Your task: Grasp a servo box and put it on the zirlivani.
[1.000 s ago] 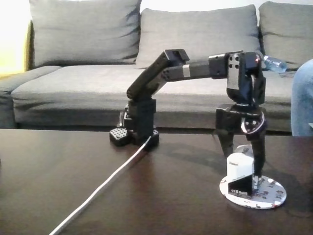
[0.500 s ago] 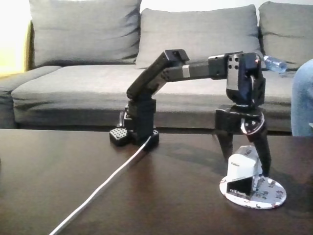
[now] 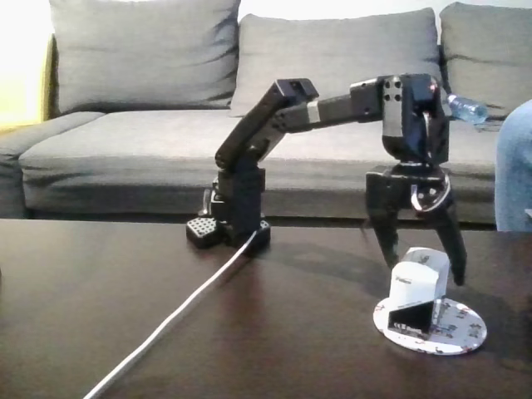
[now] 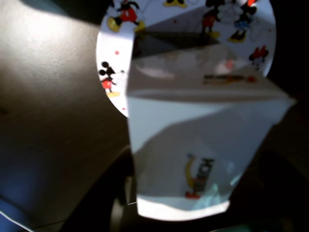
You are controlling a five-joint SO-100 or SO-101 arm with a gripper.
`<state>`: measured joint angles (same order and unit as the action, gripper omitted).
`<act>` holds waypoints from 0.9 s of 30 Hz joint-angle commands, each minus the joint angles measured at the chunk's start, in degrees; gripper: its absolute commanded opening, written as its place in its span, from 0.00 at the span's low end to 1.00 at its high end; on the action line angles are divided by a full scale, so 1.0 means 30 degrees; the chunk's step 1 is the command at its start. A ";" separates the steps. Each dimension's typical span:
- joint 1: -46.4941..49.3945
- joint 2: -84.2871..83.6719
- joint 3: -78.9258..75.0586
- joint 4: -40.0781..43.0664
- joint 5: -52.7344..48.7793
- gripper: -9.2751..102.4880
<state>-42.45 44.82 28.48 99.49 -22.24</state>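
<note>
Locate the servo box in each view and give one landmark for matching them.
Fixed view: the servo box sits lower right, on the disc, between the open gripper's fingers.
Wrist view: the box fills the centre, close up, with the disc behind it.
Shared landmark: the speckled white disc.

fixed view: low, at desk (image 3: 125,316) height, facing the sofa (image 3: 150,125), whole arm (image 3: 316,112) side-on, mid-range | wrist view: rides above the jaws, looking steeply down, very close | shared: servo box (image 3: 418,287) (image 4: 193,140) on the zirlivani (image 3: 457,326) (image 4: 116,72)
</note>
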 commanded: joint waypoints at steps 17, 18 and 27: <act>0.0029 0.5977 0.4248 0.1406 -0.0352 0.36; 0.0059 0.6299 0.4482 0.1406 -0.0352 0.36; 0.1377 0.8877 0.4805 0.0908 0.0703 0.13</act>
<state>-39.99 66.71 43.07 99.49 -21.80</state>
